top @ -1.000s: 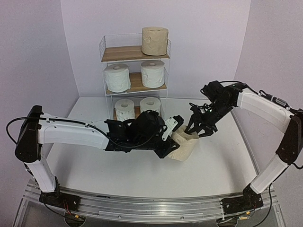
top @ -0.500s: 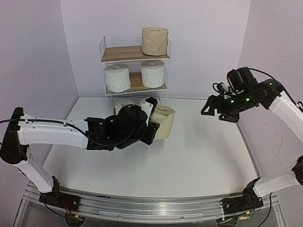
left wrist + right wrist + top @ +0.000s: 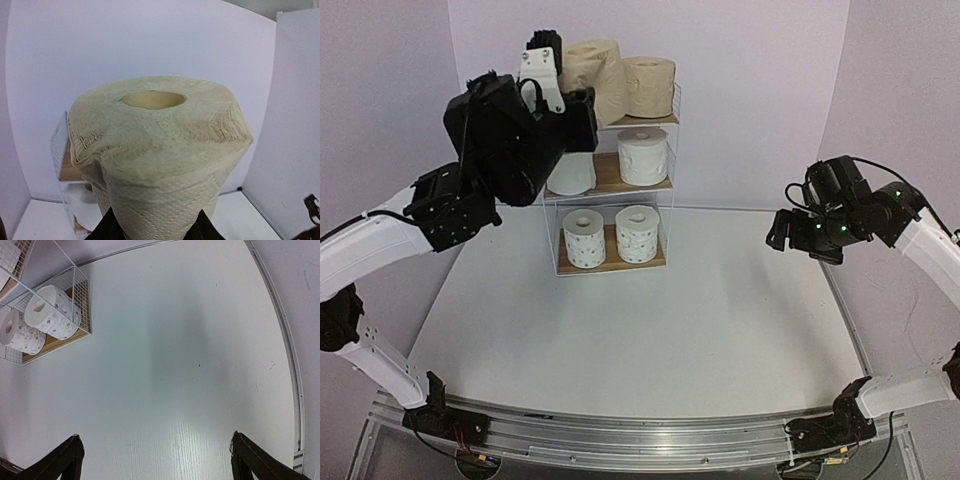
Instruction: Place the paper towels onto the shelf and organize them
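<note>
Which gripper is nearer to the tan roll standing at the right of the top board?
Left. The left gripper, holding a second tan roll, is just left of that standing roll. The right gripper hangs open far to its right, above the table.

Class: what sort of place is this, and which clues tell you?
Probably a robotics lab test cell: two arms bolted to a white table, plain walls boxing it in, a small shelf of paper towels.

The tan-beige embossed paper roll with hollow core stands upright, clamped in the left tool. Behind at left: white wire shelf with brown board, plain white roll beneath the board.
</note>
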